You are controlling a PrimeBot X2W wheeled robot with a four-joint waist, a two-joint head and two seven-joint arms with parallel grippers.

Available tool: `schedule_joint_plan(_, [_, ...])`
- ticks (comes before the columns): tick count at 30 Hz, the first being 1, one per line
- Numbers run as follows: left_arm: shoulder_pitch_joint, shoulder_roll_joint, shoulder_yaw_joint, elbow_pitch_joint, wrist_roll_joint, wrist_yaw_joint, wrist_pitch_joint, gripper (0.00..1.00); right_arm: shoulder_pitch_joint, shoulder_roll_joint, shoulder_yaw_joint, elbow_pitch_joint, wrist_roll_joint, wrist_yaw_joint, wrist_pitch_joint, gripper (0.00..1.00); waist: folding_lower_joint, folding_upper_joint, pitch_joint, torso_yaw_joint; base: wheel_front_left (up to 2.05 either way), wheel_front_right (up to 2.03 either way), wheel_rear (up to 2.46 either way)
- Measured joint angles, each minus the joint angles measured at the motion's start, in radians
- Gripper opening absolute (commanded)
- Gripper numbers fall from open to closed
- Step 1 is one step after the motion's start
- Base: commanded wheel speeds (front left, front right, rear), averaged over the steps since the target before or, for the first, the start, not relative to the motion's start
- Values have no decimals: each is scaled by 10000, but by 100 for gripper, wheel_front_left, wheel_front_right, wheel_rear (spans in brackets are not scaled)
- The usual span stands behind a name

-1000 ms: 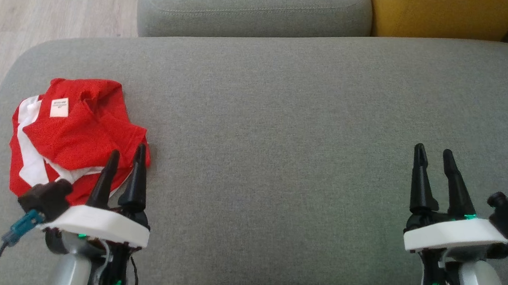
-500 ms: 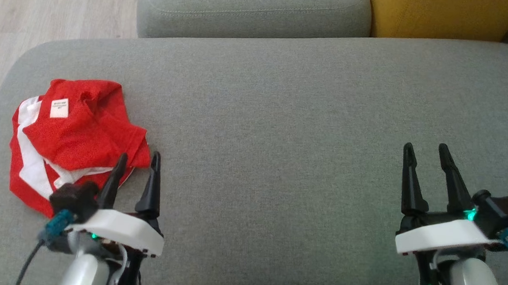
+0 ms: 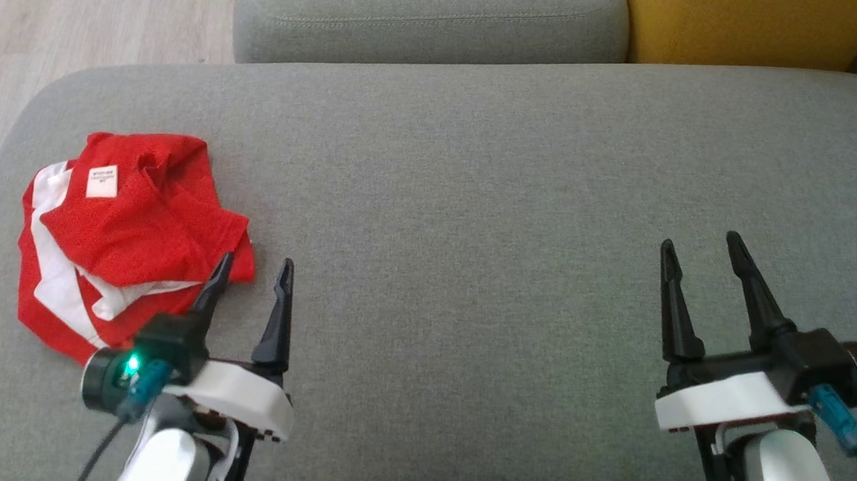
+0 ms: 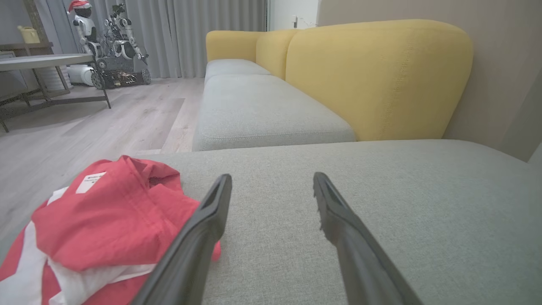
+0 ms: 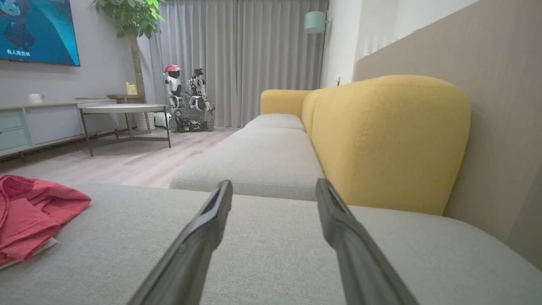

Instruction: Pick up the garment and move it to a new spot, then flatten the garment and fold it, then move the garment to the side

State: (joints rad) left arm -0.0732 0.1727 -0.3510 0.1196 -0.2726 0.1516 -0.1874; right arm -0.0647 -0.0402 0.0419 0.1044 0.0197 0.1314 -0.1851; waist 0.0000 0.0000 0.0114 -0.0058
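Pickup pending: garment [image 3: 131,237] crumpled at 9 o'clock on sofa cushion [image 3: 476,199], my left end effector [image 3: 256,268] wide open, empty, at its 5 o'clock edge; next, I'd nudge toward 10 o'clock and pinch.

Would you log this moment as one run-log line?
red-and-white garment: crumpled on grey sofa cushion | left hand: open, at garment's edge | right hand: open, empty

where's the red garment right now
In the head view the red garment lies crumpled at the left end of the grey sofa cushion, just left of the open left gripper.
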Motion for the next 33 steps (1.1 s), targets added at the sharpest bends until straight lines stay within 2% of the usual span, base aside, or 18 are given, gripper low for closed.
schedule_joint_plan(7, [-71,146,-389,-2,694,174,-180,100,-83,-2,113,-75,-849,0,-228,100,0,0,-25,-2,0,0,0])
schedule_joint_plan(11, [-88,-63,-159,4,353,228,-337,100,-82,-4,48,-10,-926,0,-311,100,0,0,-55,-8,0,0,0])
schedule_joint_plan(17, [-52,-291,182,146,468,-221,-500,100,-82,-13,-46,347,-460,0,-454,100,0,0,-57,-2,0,0,0])
schedule_joint_plan(20, [57,-581,416,374,508,-514,-573,100,-82,-15,-25,579,-443,0,-458,100,0,0,-66,5,0,0,0])
schedule_joint_plan(26, [227,-895,867,1068,234,-989,-621,100,-83,-15,44,947,349,0,-481,100,0,0,-92,-1,0,0,0])
schedule_joint_plan(33, [225,-1106,1275,1325,232,-1302,-621,100,-85,-15,40,1149,537,0,-479,100,0,0,-109,-24,0,0,0])
